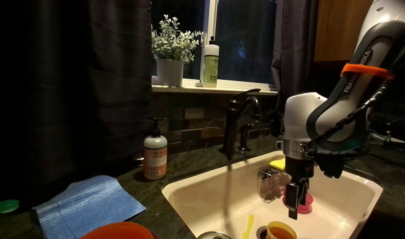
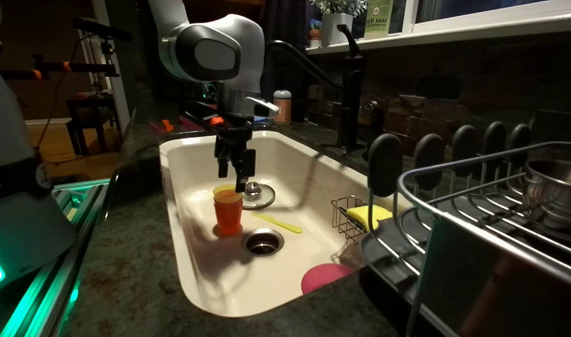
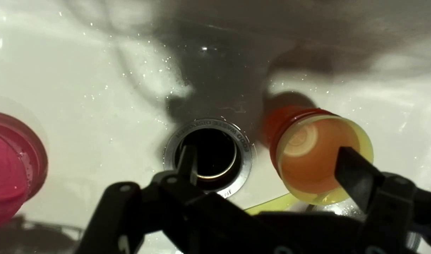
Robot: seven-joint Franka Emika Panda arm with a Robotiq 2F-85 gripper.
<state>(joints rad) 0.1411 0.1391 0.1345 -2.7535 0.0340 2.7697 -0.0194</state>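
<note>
My gripper (image 3: 266,155) hangs in the sink with its jaws wide apart and nothing between them. A stack of orange and yellow cups (image 2: 228,217) stands upright on the sink floor, its yellow rim uppermost. Seen in the wrist view, the right finger (image 3: 356,176) overlaps the mouth of the upper yellow cup (image 3: 317,158); whether they touch I cannot tell. The left finger (image 3: 187,164) appears over the drain (image 3: 245,169). A yellow knife (image 2: 280,223) lies beside the cups, partly hidden in the wrist view. Further off is a pink dish (image 3: 10,169).
A glass lid (image 2: 266,199) with a knob rests behind the cups. On the sink wall hangs a wire caddy (image 2: 346,224) with a yellow sponge (image 2: 369,215). A dark faucet (image 1: 231,129), soap bottle (image 1: 155,156), blue cloth (image 1: 89,202) and dish rack (image 2: 421,173) surround the sink (image 2: 187,281).
</note>
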